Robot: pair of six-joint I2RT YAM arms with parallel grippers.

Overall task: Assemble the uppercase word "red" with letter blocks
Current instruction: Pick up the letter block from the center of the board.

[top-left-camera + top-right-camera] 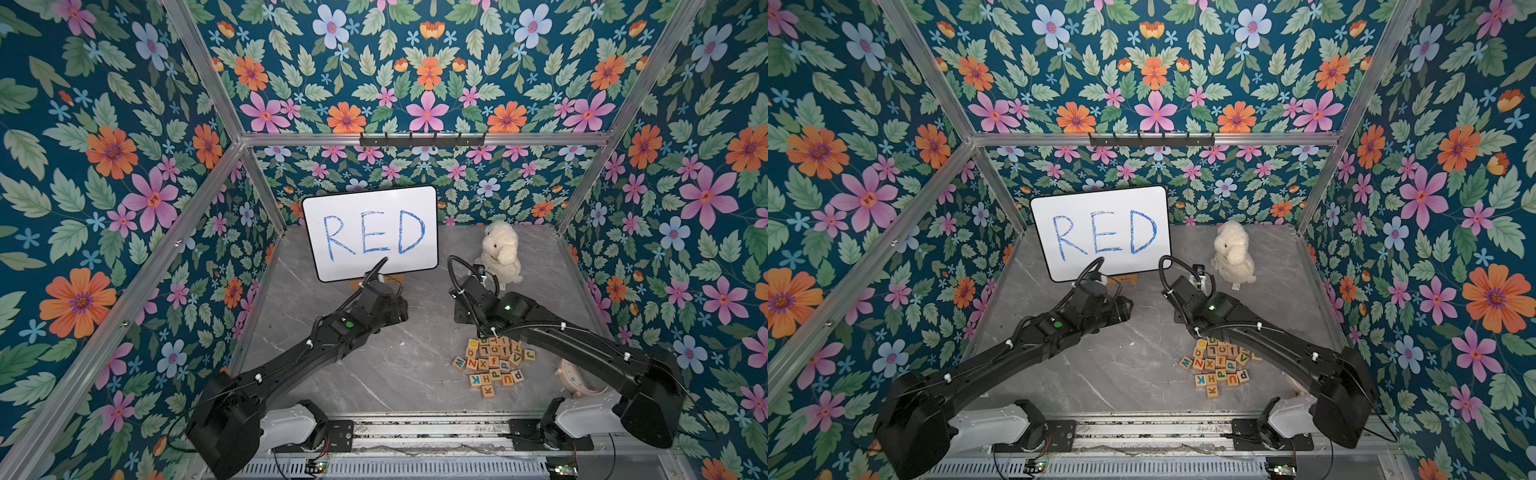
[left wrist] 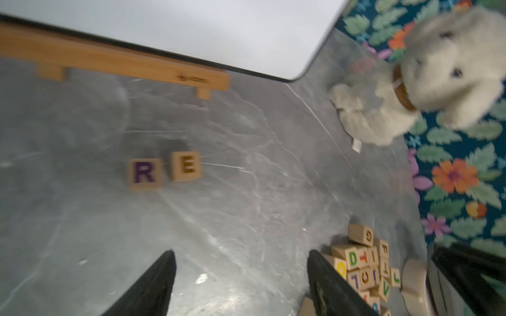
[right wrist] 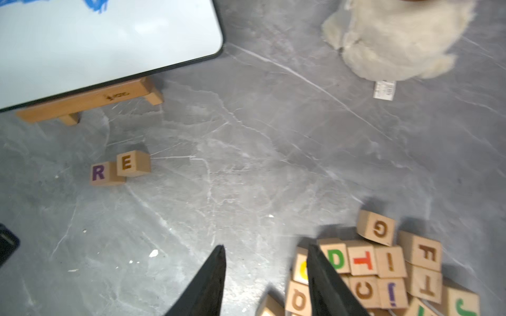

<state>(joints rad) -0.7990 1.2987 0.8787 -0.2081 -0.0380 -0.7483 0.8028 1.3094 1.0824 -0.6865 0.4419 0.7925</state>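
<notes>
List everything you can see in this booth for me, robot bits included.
Whiteboard: one, white, "RED" in blue, propped at the table's back.
Wooden stand: one, light wood, under the whiteboard.
R block: one, purple letter, in front of the stand.
E block: one, brown letter, next to the R block.
Block pile: many, mixed letter colours, on the robot's right.
D block: one, green letter, in the pile.
Plush toy: one, cream, beside the whiteboard.
Round object: one, pale, partly hidden, near the pile.
Table: one, grey marble.
Left arm: black.
Right arm: black.
Left gripper: open, empty.
Right gripper: open, empty, at the pile's edge.
</notes>
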